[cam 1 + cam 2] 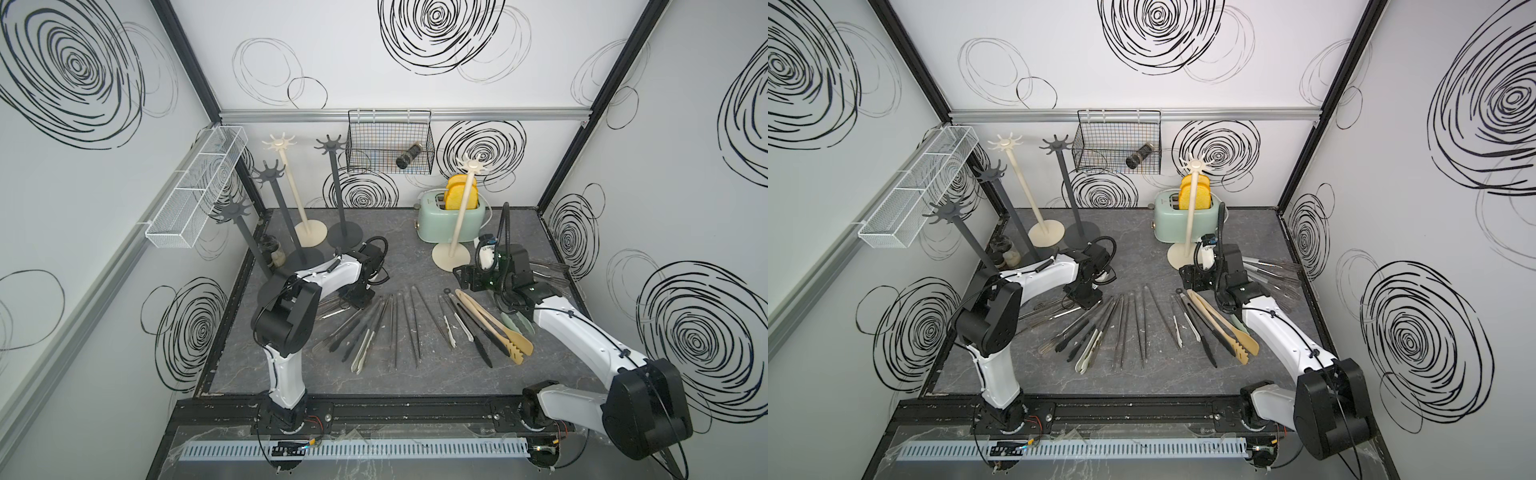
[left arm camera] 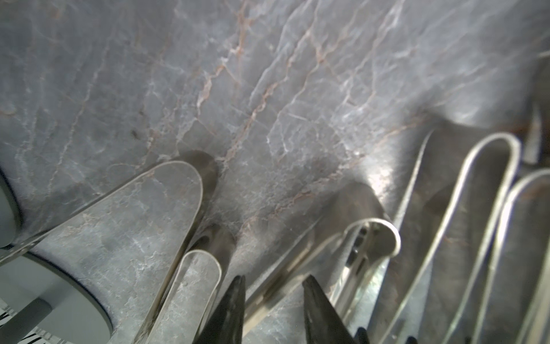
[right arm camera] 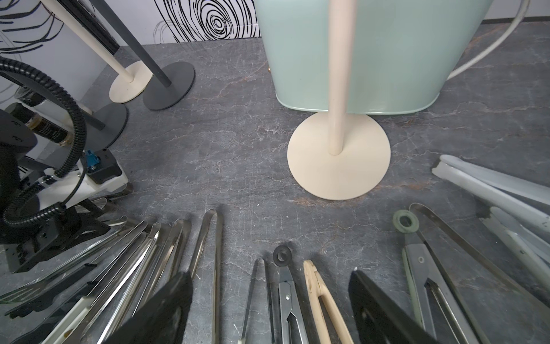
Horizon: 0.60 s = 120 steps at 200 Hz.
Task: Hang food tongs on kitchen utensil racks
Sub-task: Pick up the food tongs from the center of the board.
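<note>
Left wrist view: we find the left gripper (image 2: pixel 272 287) low over the table (image 2: pixel 268 89). Its jaws stand narrowly apart, straddling one arm of a steel pair (image 2: pixel 351 277) (bare table shows between steel and finger, so we record no clamp). The right gripper (image 3: pixel 269 297) hovers with its jaws spread wide above the hinge ends of the tongs. In both top views the food tongs (image 1: pixel 363 328) lie fanned flat on the table in front of the toaster (image 1: pixel 436 220). The beige wooden pair (image 1: pixel 517 351) lies toward the right-arm side of the fan. One cream rack (image 1: pixel 451 255) stands just in front of the toaster. The other four kitchen utensil racks (image 1: pixel 338 195) stand grouped on the toaster's left-arm side.
</note>
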{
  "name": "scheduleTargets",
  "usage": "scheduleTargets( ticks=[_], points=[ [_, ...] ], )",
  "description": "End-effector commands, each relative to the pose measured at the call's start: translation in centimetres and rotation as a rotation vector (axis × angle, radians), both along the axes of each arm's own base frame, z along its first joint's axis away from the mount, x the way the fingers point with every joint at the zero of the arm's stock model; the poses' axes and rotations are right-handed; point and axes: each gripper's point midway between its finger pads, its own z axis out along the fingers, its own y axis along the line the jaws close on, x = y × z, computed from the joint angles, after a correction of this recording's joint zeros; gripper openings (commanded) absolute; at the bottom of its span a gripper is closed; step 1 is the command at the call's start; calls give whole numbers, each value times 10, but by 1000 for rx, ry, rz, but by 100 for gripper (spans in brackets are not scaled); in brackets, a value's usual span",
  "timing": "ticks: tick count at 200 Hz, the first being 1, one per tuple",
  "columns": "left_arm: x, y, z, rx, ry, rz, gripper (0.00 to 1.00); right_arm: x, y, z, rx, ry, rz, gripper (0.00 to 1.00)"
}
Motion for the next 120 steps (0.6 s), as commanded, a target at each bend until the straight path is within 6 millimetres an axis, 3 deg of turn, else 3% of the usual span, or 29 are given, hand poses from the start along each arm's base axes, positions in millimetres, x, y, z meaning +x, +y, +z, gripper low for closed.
scheduleTargets(
  ticks=[1, 68, 120],
  points=[
    [-8, 2, -11, 22, 38, -23, 37, -2, -1, -9, -12, 18, 9, 85],
    [-14, -2, -32, 19, 78, -41, 34, -1, -2, -12, -15, 21, 5, 85],
    [-6, -3, -39, 37, 58, -62, 22, -1, -4, -14, -15, 25, 0, 85]
  ],
)
